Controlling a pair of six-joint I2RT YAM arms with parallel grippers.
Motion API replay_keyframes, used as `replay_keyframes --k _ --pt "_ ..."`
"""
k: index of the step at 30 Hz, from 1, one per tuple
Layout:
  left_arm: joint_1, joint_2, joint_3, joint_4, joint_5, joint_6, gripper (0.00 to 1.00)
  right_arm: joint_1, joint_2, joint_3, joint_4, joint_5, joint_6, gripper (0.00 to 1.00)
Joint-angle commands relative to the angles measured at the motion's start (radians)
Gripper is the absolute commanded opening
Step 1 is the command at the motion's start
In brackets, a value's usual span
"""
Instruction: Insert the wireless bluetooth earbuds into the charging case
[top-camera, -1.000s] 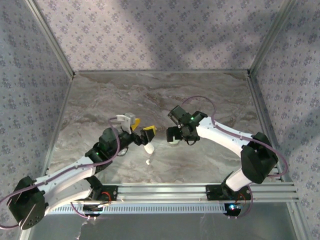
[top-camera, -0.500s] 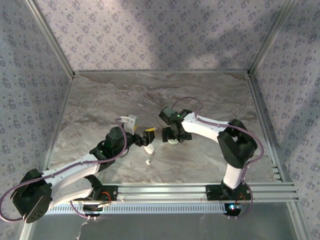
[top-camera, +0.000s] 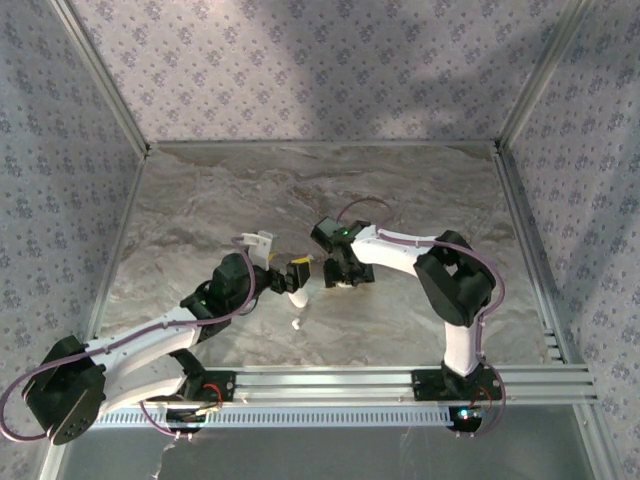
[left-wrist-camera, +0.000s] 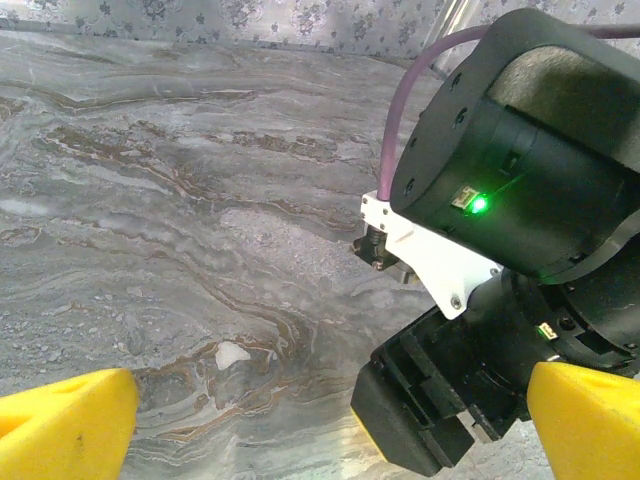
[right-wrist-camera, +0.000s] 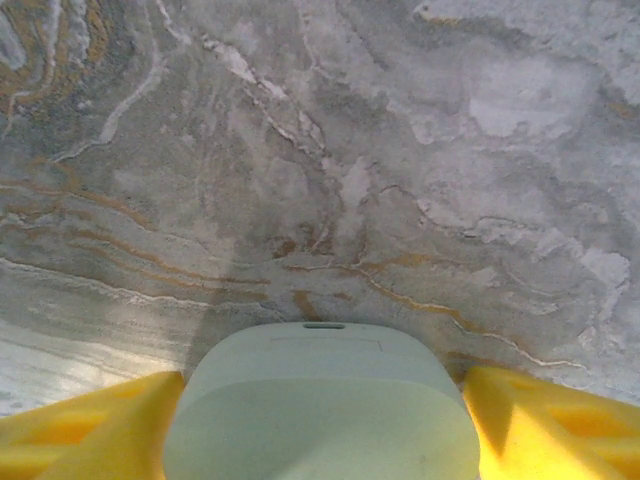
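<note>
Top view, case: pale green charging case gripped in the right jaws near the middle of the counter; resting or just lifted, cannot tell.
Top view, earbud: one tiny whitish earbud loose on the counter, nearer the bases than both jaws and apart from the case; a larger white oval piece just beside the left jaws.
Top view, pose: right arm folded sharply, wrist reaching left; left arm stretched low from the near left corner; the two sets of jaws almost tip to tip.
Left wrist view, jaws: released, yellow pads spread wide, nothing held; black wrist block of the right arm close on the right.
Right wrist view, grasp: clenched on the case, both yellow pads touching its sides; lid open or shut, cannot tell.
Step in hand, judged: steadying the case for loading.
Doing it well: firm level hold on the case; narrow pinch for the earbud; care for wrists this close.
</note>
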Motion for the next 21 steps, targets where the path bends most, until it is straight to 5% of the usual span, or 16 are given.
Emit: replay_keyframes --k 1,12,21 --pt "-0.005 0.008 0.037 0.014 -0.001 0.012 1.0 0.008 0.025 0.025 -0.017 0.011 0.011 0.68" --pt "-0.005 0.019 0.039 0.018 0.001 0.009 1.0 -0.041 -0.052 0.032 -0.057 0.05 -0.013 0.59" --pt "-0.005 0.028 0.039 0.021 0.005 0.009 1.0 -0.305 -0.015 0.144 -0.06 -0.002 -0.214 0.59"
